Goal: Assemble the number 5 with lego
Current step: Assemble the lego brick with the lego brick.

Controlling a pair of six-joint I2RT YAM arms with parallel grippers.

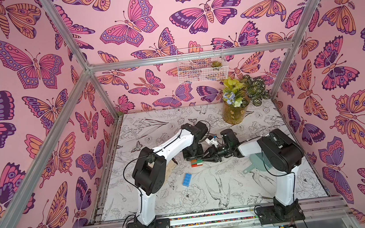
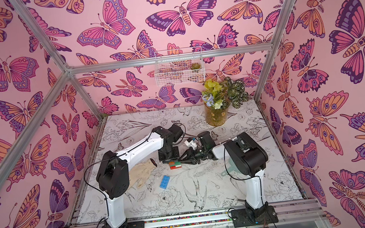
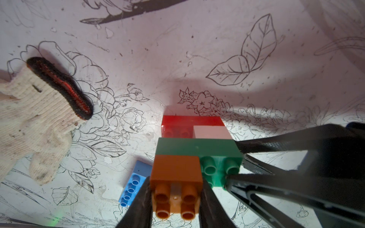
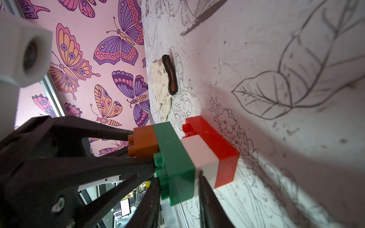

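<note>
Your left fingers (image 3: 141, 203) grip brown brick (image 3: 175, 171) atop the stack (image 1: 196, 162) on the table (image 1: 242, 191), right fingers (image 4: 207, 197) clamp green brick (image 4: 173, 158): press brown straight down till flush, no tilt; blue brick (image 1: 187, 179) lies nearby.

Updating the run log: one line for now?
left gripper: shut on brown brick | right gripper: shut on green brick | blue brick: loose

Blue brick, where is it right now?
In both top views the blue brick lies flat on the table, apart from the brick stack and nearer the front edge, with the beige glove on its left.
</note>
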